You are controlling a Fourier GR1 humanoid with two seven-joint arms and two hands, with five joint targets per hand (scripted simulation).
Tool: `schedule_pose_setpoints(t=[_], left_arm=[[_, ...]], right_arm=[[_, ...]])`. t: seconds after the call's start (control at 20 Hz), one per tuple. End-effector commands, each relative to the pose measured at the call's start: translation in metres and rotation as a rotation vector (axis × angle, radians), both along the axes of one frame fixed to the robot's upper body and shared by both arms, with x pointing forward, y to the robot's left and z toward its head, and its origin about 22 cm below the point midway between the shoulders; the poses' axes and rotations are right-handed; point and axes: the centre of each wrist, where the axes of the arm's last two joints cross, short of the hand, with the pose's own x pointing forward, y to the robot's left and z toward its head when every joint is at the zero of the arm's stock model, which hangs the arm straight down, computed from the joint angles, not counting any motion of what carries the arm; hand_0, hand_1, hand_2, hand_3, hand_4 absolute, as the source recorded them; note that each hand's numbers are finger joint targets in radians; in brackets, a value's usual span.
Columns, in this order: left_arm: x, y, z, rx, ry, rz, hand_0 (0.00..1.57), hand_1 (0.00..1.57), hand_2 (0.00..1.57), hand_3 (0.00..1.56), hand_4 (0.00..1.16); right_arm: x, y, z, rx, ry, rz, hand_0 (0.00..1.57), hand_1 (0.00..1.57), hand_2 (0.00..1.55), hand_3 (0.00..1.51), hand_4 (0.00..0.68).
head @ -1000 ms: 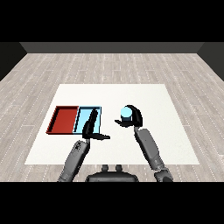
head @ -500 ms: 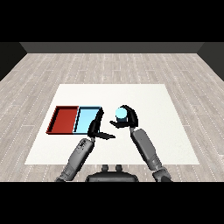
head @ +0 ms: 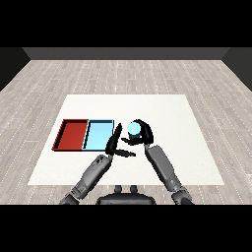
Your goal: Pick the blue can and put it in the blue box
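The blue can [head: 133,129] shows as a pale blue round top just right of the light blue tray [head: 97,134]. My right hand [head: 141,135] is curled round it and holds it above the table. My left hand [head: 116,142] sits close beside the can on its left, fingers straight and pointing up along the tray's right edge, thumb stretched toward the right hand. The can's lower body is hidden by my right hand.
A red tray [head: 72,134] lies directly left of the light blue tray, sharing a wall. Both trays sit on the white table [head: 167,113], which reaches far to the right and back. Wooden floor surrounds the table.
My right hand has carried the blue can leftward, closer to the light blue tray. My left hand has shifted right and now stands beside the can.
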Motion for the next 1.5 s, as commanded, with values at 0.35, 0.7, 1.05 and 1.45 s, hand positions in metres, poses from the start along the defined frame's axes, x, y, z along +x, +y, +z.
schedule_pose_setpoints(t=[0.35, 0.7, 1.05, 1.45], left_arm=[[0.002, -0.013, -0.020, -0.005, 0.069, -0.019, 0.00, 0.00, 0.00, 0.00, 0.00], [-0.011, -0.030, -0.010, 0.004, 0.060, -0.013, 0.00, 0.00, 0.00, 0.00, 0.00], [0.013, -0.041, 0.013, 0.026, 0.047, -0.005, 0.00, 0.00, 0.00, 0.00, 0.00], [0.021, -0.027, 0.016, 0.008, 0.041, -0.015, 0.00, 0.00, 0.00, 0.00, 0.00]], right_arm=[[0.013, 0.021, -0.003, 0.004, -0.023, 0.025, 1.43, 1.43, 1.46, 1.37, 0.551], [0.010, 0.032, 0.011, 0.011, -0.020, 0.062, 1.42, 1.42, 1.46, 1.36, 0.559], [-0.013, 0.033, 0.016, 0.038, -0.030, 0.070, 1.43, 1.43, 1.46, 1.38, 0.547], [-0.014, 0.025, 0.002, 0.024, -0.004, 0.093, 1.44, 1.44, 1.46, 1.37, 0.518]])
